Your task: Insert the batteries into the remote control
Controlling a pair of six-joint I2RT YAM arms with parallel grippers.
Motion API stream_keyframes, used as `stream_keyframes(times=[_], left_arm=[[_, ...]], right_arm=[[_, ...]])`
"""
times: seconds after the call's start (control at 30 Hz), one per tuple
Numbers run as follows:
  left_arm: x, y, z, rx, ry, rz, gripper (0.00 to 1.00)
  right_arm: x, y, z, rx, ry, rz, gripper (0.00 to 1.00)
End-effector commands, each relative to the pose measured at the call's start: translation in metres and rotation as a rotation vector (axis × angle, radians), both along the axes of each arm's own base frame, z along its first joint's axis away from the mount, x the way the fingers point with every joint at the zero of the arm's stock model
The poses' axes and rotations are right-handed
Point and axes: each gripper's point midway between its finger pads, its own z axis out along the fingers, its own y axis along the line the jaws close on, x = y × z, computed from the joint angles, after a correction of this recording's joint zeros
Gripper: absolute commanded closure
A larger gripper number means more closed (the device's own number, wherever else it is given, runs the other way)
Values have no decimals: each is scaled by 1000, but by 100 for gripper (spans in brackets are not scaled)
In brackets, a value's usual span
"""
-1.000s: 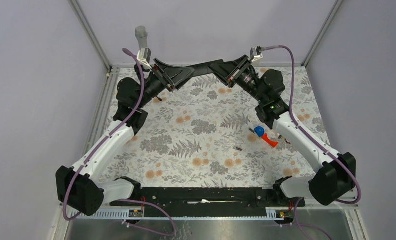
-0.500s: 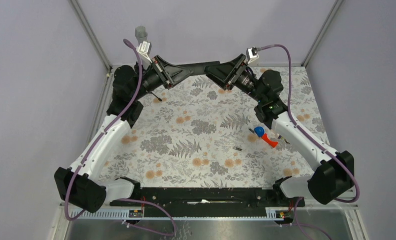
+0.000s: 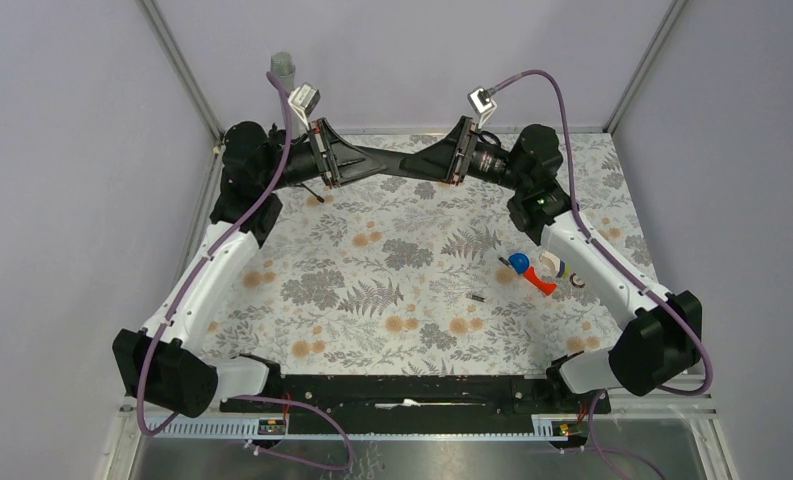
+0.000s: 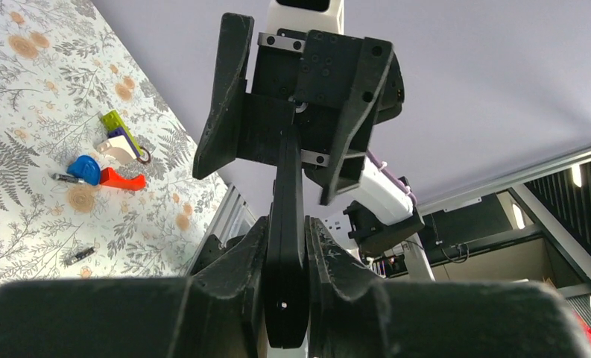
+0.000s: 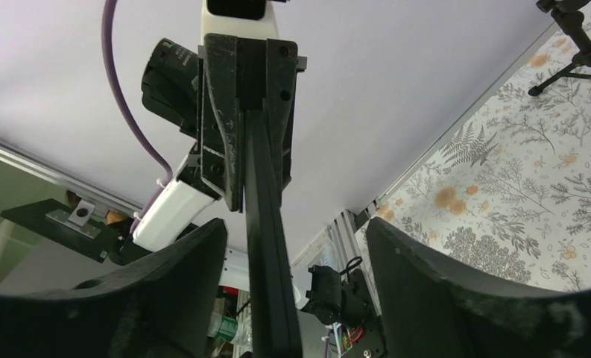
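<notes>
Held: slim flat black plastic remote control (image 3: 404, 160), aloft and level above far edge of floral bench (image 3: 372, 290), close to back wall.
Left: left fingers (image 4: 251, 253) clamped on its end.
Right: right fingers (image 5: 191, 261) spread wide, flanking it, not touching.
Loose: thin dark cylindrical battery (image 3: 477, 296) mid-bench, well apart from arms.
Change: right fingers loosened and left fingers closed within last second.

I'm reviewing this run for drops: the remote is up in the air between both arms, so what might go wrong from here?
Only the left pincer is shut on the remote control, near one end; the right pincer stands open around it, so the bar may tilt or slip and fall. The battery lies loose on the table, tiny and round; it may roll when grasped.
</notes>
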Motion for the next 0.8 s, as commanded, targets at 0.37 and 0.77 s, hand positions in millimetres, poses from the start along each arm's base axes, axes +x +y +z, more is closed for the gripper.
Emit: stream_keyframes(times=[0.37, 0.77], left_arm=[[-30, 13, 51, -67, -110, -87, 100], [-48, 23, 85, -123, -173, -119, 100]], right_arm=[[4, -4, -16, -64, -45, -10, 57], [1, -17, -35, -51, -79, 62, 67]])
